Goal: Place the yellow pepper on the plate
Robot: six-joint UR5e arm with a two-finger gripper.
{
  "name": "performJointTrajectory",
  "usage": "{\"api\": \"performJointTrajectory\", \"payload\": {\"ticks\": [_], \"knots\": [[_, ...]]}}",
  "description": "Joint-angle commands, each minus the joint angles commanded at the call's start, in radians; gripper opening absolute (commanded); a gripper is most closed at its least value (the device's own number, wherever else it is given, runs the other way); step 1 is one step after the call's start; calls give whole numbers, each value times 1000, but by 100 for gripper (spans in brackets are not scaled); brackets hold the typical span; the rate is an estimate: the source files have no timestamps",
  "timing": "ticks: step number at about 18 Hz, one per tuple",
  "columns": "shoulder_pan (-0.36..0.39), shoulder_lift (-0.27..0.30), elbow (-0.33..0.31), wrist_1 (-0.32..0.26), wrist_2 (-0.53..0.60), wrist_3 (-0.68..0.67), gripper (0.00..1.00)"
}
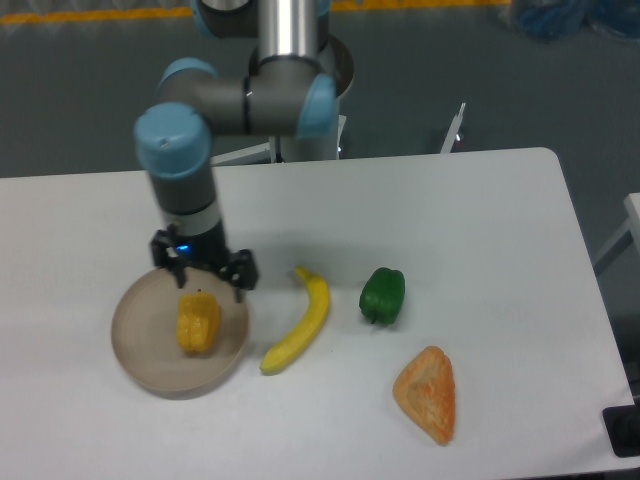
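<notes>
Below the spread fingers (206, 278), the yellow pepper (198, 321) lies on the plate (150, 365).

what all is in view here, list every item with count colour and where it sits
yellow pepper: one, yellow-orange, lying on the plate, just below the gripper
plate: one, beige-tan, round, near the table's left front
banana: one, yellow, on the table just right of the plate
green pepper: one, green, on the table right of the banana
triangular piece: one, orange, flat, on the table in front of the green pepper
table: one, white, under everything
gripper: one, black, open, over the plate's far rim, fingers either side of the yellow pepper's top
arm: one, grey with light blue joints, reaching down from the back
</notes>
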Motion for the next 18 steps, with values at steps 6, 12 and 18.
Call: {"api": "performJointTrajectory", "payload": {"ticks": [6,12,18], "knots": [[207,17,1,0,58,271,100],[336,5,26,8,51,531,100],[341,-20,69,6,48,556,100]]}}
